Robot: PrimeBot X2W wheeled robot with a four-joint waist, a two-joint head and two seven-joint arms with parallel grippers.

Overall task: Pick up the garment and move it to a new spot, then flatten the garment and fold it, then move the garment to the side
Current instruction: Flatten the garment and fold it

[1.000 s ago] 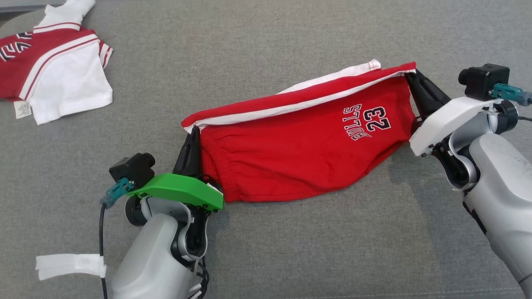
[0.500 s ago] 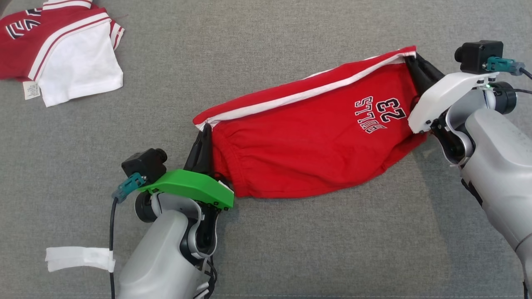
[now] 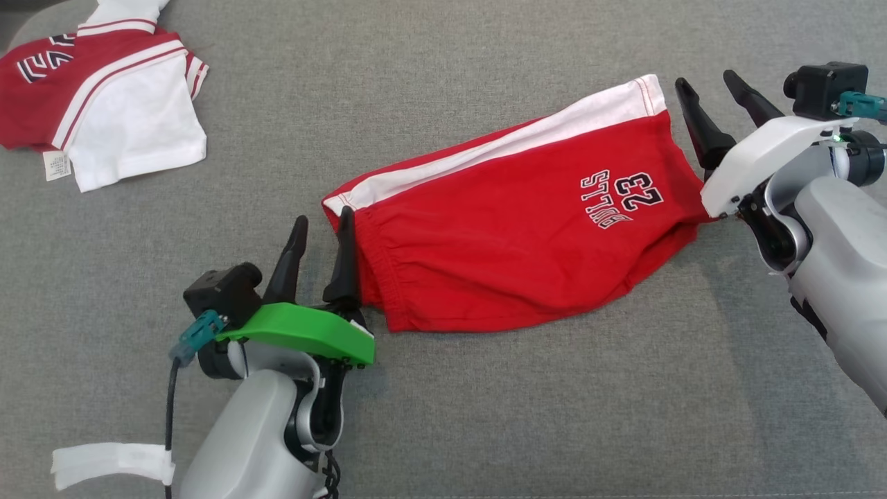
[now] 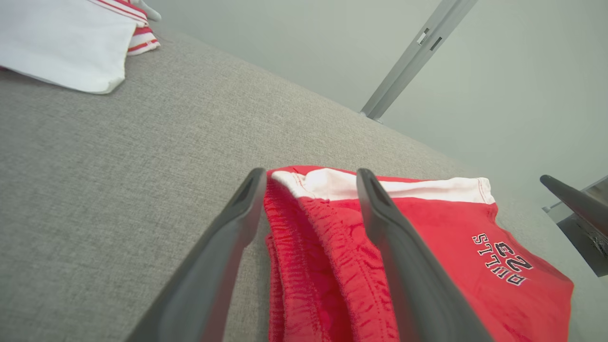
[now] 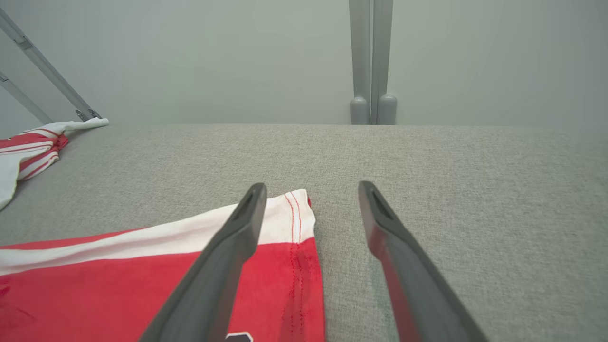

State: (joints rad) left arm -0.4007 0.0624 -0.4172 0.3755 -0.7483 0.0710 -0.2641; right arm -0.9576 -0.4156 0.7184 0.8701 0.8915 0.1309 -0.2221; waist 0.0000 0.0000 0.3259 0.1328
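Locate the garment [image 3: 513,229], red shorts with a white side band and a "BULLS 23" print, lying flat near the middle of the grey fabric worktop [image 3: 485,416]. Note the diagonal lay: gathered waistband at lower left, leg hem at upper right, print near the hem end.

Find the left gripper [image 3: 323,216] at the waistband end, fingers pointing up the head view and spread apart, not clamped on the cloth. Observe its inner finger touching the waistband edge and its outer finger over bare worktop. Trace the grey left forearm [image 3: 242,443] up from the bottom edge, leaning slightly right, to the green wrist cover [image 3: 298,329]. In the left wrist view, see the same gripper [image 4: 311,173] straddling the waistband corner of the garment [image 4: 451,223].

Find the right gripper [image 3: 705,77] just beside the hem corner, fingers likewise spread and aimed up and to the left, closed on nothing. Trace the right forearm [image 3: 845,312] in from the right edge to the white wrist cover [image 3: 769,163]. In the right wrist view, see one finger of the gripper [image 5: 312,186] crossing the white band of the garment [image 5: 95,285], the other over bare worktop. Contact there: not determinable.

Note a red-and-white jersey [image 3: 132,132] at the far left corner, well apart.
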